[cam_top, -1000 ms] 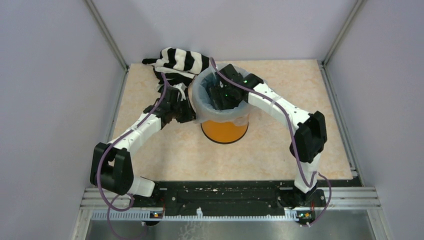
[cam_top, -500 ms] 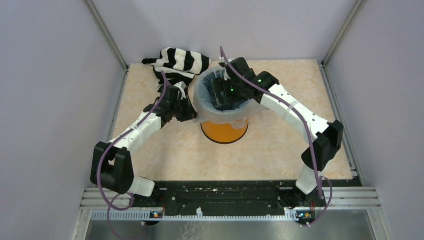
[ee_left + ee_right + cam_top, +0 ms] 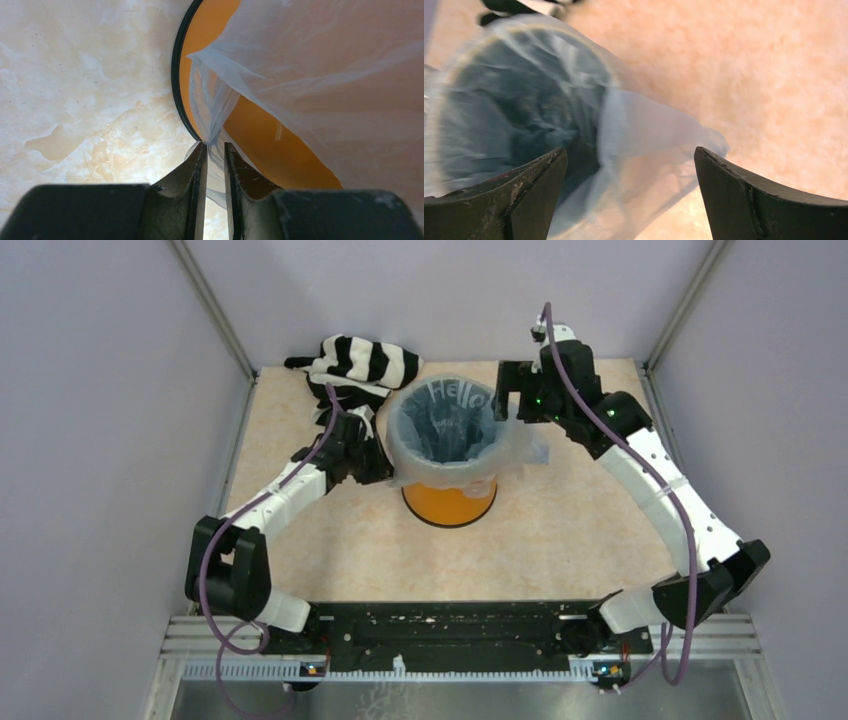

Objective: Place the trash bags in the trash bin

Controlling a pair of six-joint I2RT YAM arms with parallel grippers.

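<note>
The orange trash bin point(image 3: 448, 503) stands mid-table, and the light-blue trash bag point(image 3: 447, 430) lines its inside. The bag's edge is folded over the rim and white "Hello" lettering shows on the far inner side. My left gripper point(image 3: 383, 470) is low at the bin's left side. In the left wrist view it point(image 3: 215, 146) is shut on a twisted strand of the bag point(image 3: 212, 107) against the orange wall point(image 3: 260, 142). My right gripper point(image 3: 508, 402) hovers above the bin's back right rim. It point(image 3: 630, 160) is open and holds nothing, with a loose flap of the bag point(image 3: 649, 132) below it.
A black-and-white striped cloth point(image 3: 360, 365) lies bunched at the back, just left of the bin and behind the left arm. Grey walls with metal rails enclose the table on three sides. The arm bases sit on a black rail point(image 3: 450, 625) at the near edge.
My right gripper has lifted out of the bin, drawn back to the right and opened wider. The bag's inside now shows. The left gripper has kept its grip and place.
</note>
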